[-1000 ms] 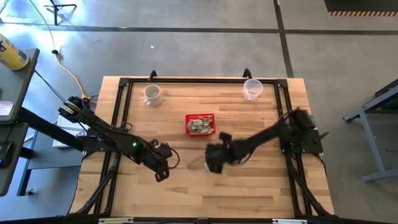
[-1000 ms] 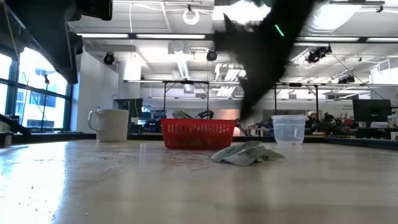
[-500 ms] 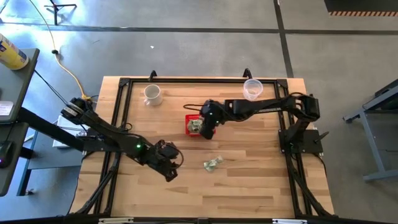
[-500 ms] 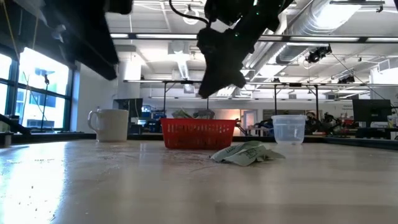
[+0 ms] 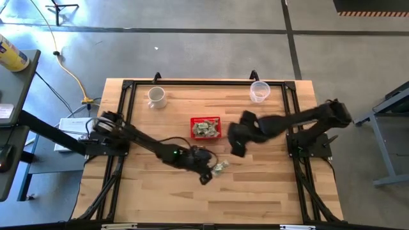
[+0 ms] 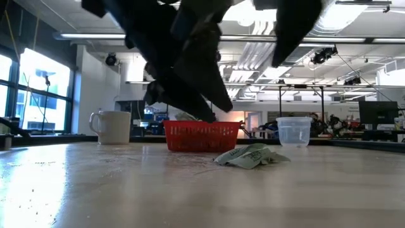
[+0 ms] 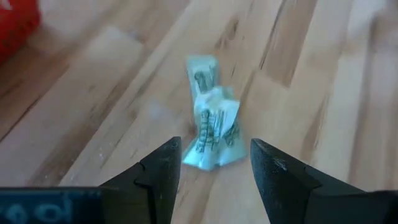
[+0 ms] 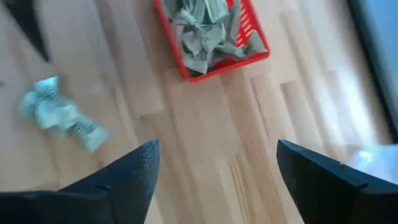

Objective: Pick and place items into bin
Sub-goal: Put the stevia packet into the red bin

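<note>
The red bin (image 5: pixel 206 128) stands mid-table with several pale green-and-white items (image 8: pixel 208 34) heaped inside it. One crumpled item (image 5: pixel 220 168) lies on the wood nearer the front edge, also in the low view (image 6: pixel 250 156). My left gripper (image 5: pixel 209 174) is open just left of that item. In the left wrist view its fingers (image 7: pixel 165 165) stand either side of the item's (image 7: pixel 211 124) near end, and no touch shows. My right gripper (image 5: pixel 235 148) hangs open to the right of the bin with nothing between its fingers (image 8: pixel 140 168).
A white mug (image 5: pixel 156 96) stands at the far left of the table and a clear plastic cup (image 5: pixel 259 91) at the far right. A black frame (image 5: pixel 128 86) runs around the table top. Bare wood lies near the front edge.
My right gripper has swung from the near middle of the table up over the bin, then drawn back toward the table's right edge. My left gripper has travelled toward the table's right, up to the loose item. That item has stayed where it lay.
</note>
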